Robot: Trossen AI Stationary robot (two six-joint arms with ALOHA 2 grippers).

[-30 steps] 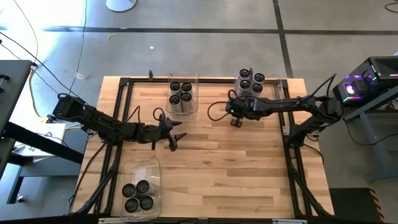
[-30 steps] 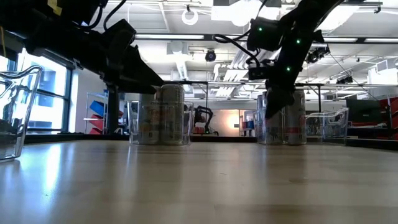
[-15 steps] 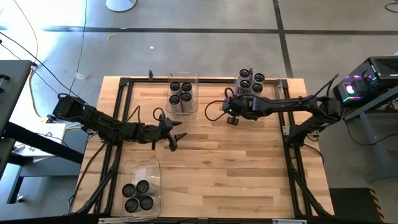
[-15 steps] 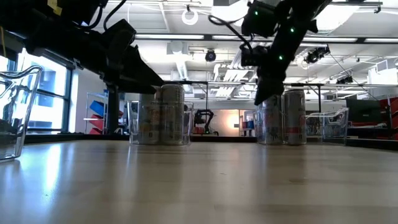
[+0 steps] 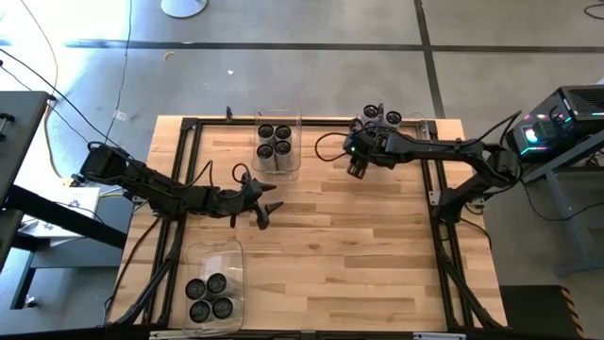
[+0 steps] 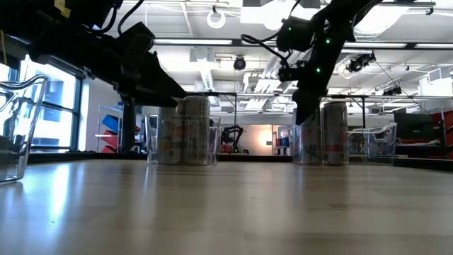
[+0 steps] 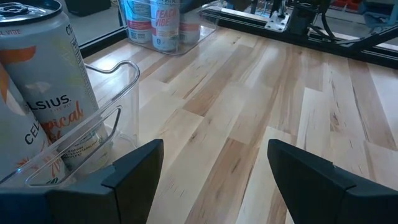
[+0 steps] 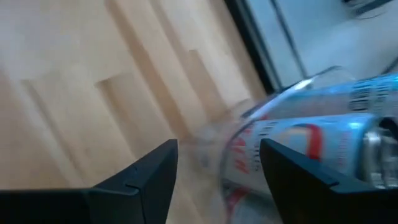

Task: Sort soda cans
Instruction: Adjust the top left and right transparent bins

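Sorting looks close to finished, judging by how things lie: no can stands loose on the wooden surface [image 5: 321, 246], and every can visible sits inside a clear plastic bin.

Counted from the high view, there are three bins with cans. The bin at the far edge toward the middle [image 5: 278, 120] holds four dark-topped cans [image 5: 275, 140] in a square. The bin at the near left corner [image 5: 213, 253] holds four more dark-topped cans [image 5: 209, 297]. The bin at the far right [image 5: 422, 122] shows three can tops [image 5: 381, 116]; the right arm covers part of it, so a fourth can there may be hidden, and I cannot confirm it. That makes eleven cans counted for certain. In the low view, a further clear bin [image 6: 379, 145] shows at the right, and I cannot tell whether anything is in it.

The right tool [image 5: 357, 170] hangs at the near-left corner of the far-right bin, fingers spread and empty; the right wrist view shows a silvery-white can with red and blue print [image 8: 323, 134] just beyond them, inside the clear wall, not gripped. The left tool [image 5: 264, 213] hovers over the bare surface left of centre, released and holding nothing, with the far-middle bin's cans beside it in its wrist view.

What is left, as a judgement, is little: perhaps only drawing the right arm clear.
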